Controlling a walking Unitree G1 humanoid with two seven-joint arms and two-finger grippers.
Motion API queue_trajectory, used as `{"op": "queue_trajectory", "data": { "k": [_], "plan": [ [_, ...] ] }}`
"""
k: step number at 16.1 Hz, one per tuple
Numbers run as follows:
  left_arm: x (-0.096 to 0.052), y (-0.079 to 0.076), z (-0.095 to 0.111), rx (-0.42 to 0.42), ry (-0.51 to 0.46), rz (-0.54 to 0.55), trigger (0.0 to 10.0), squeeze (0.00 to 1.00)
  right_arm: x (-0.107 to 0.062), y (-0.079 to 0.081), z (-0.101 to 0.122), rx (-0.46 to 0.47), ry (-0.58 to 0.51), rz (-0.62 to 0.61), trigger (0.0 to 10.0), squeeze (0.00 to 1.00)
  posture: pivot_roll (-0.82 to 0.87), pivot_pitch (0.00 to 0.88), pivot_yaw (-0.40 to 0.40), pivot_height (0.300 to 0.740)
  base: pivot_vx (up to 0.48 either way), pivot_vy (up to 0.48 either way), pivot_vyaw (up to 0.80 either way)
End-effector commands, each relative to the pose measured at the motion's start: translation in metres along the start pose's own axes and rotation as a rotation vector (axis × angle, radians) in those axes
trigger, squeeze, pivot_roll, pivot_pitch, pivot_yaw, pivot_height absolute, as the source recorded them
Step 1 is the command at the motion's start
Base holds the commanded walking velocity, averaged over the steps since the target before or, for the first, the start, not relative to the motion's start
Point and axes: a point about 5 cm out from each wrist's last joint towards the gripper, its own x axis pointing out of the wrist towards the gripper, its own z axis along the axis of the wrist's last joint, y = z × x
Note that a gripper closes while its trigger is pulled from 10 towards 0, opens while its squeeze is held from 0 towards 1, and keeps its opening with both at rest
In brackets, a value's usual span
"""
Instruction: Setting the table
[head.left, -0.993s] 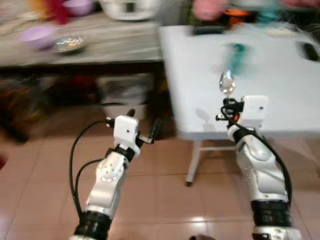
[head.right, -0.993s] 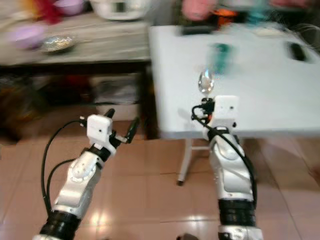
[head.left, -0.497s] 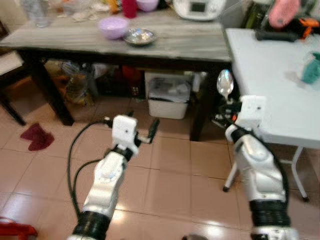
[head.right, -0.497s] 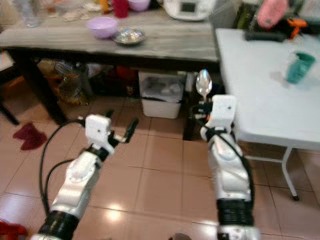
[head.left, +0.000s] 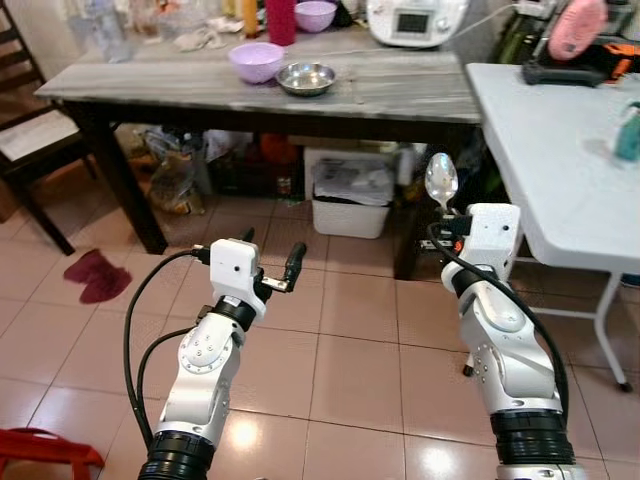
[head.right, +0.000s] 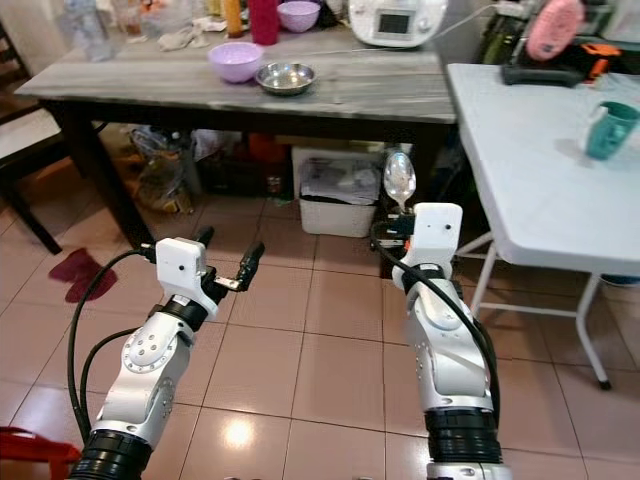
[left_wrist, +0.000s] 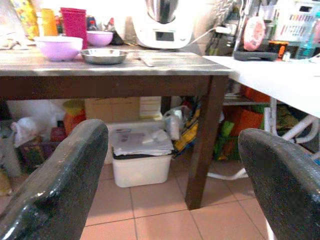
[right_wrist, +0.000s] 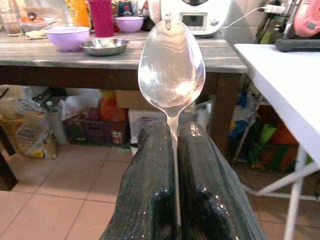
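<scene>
1. Pinkish floor tiles spread under me, and I take the dark wooden table ahead as my landmark; both arms are raised over the tiles, short of it.
2. On the near side of that table, my left gripper hangs above the floor with its black fingers spread wide and nothing between them.
3. My right gripper sits a little closer to the table's right leg, its fingers pressed together on the handle of a spoon; the spoon stands upright with its shiny bowl above the fingertips.
4. A red cloth lies on the tiles on the near side of the table's left leg, and a red object shows at my lower left, which I cannot identify.
5. Under the table I see a white bin beside bags and clutter.
6. On the tabletop, a lilac bowl stands just beside a steel bowl, not quite touching; behind them are a red cup, a smaller purple bowl and a white appliance.
7. Left of the table stands a dark chair.
8. Right of the table, close against its end, a white folding table carries a teal mug, with a pink item on a dark object at its far end.
</scene>
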Motion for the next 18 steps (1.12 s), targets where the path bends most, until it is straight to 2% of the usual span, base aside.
{"op": "queue_trajectory", "data": {
  "k": [1,18],
  "plan": [
    [0.0022,0.0011,0.0040,-0.005,-0.007,-0.011,10.0,0.00,0.0000,-0.0008,0.0072,-0.003,-0.035,-0.002,10.0,0.00,-0.19,0.088,0.005,0.740,0.300,0.000,0.00],
    [0.0047,-0.0059,0.0036,-0.027,0.001,-0.056,10.0,0.00,-0.0023,0.0024,0.0036,0.001,-0.037,-0.005,10.0,0.00,-0.19,0.080,0.023,0.740,0.396,0.000,0.00]
  ]
}}
